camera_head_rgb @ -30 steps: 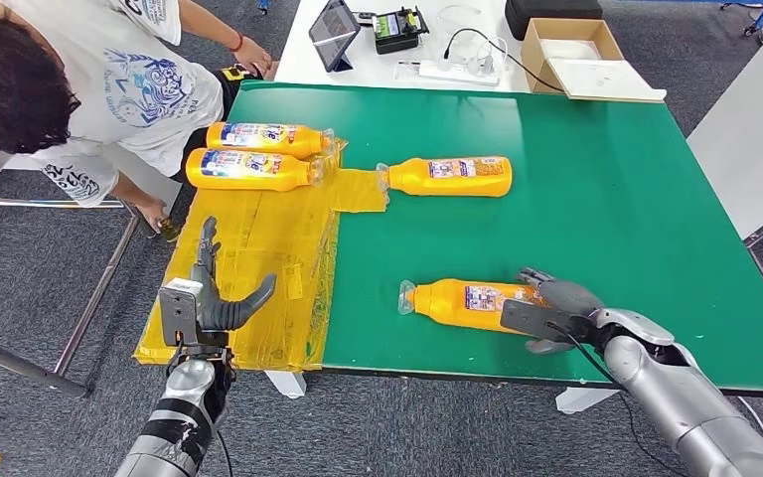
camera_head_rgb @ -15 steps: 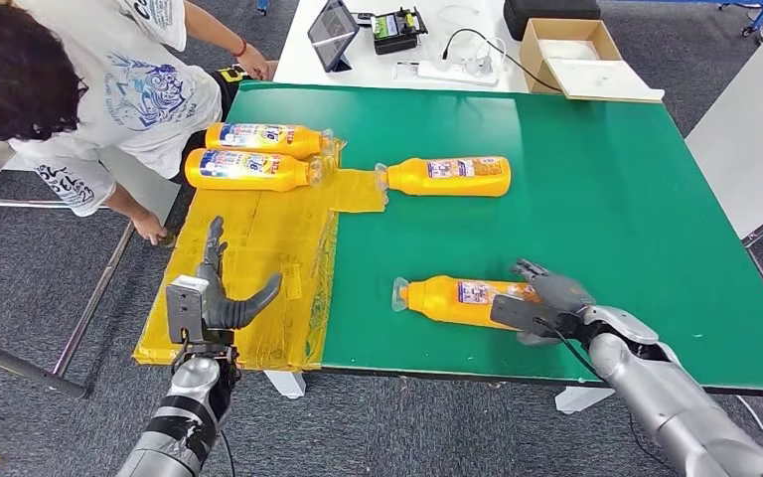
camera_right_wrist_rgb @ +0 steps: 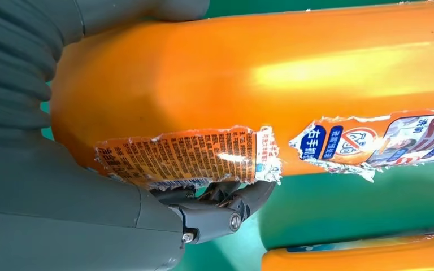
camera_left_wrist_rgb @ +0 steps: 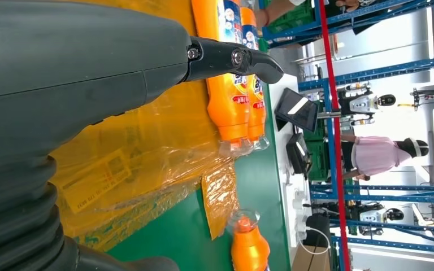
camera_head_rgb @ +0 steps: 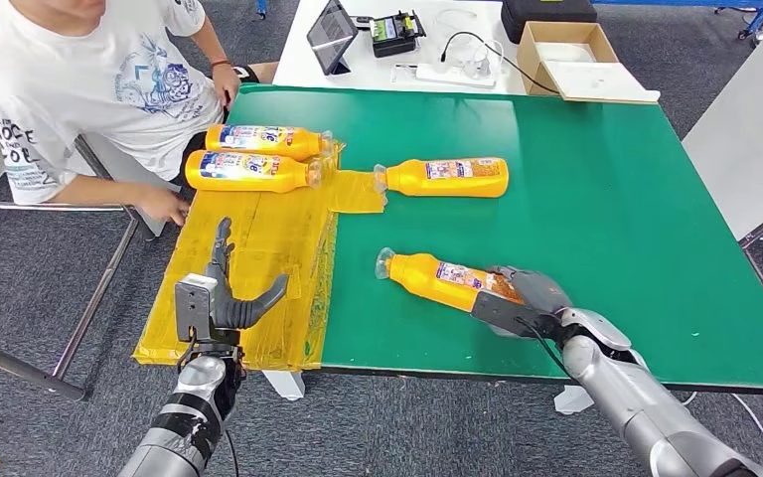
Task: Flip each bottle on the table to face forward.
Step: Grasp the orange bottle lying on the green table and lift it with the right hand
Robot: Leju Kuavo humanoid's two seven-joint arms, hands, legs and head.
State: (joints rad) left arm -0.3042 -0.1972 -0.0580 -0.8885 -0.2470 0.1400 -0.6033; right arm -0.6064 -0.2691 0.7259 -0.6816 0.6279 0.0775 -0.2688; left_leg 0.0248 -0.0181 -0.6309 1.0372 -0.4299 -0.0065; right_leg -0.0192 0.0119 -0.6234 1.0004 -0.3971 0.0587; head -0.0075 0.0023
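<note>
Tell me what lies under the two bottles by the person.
Both bottles lie on crinkled yellow plastic sheeting over the green table. The sheeting hides the tabletop beneath them.

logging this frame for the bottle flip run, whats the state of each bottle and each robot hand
near bottle: lying on its side, slanted on the green table, base gripped by the right robot hand
middle bottle: lying on its side, untouched
two far-left bottles: lying side by side on the yellow plastic sheet
right robot hand: wrapped around near bottle's base
left robot hand: open, holding nothing, above the sheet
</note>
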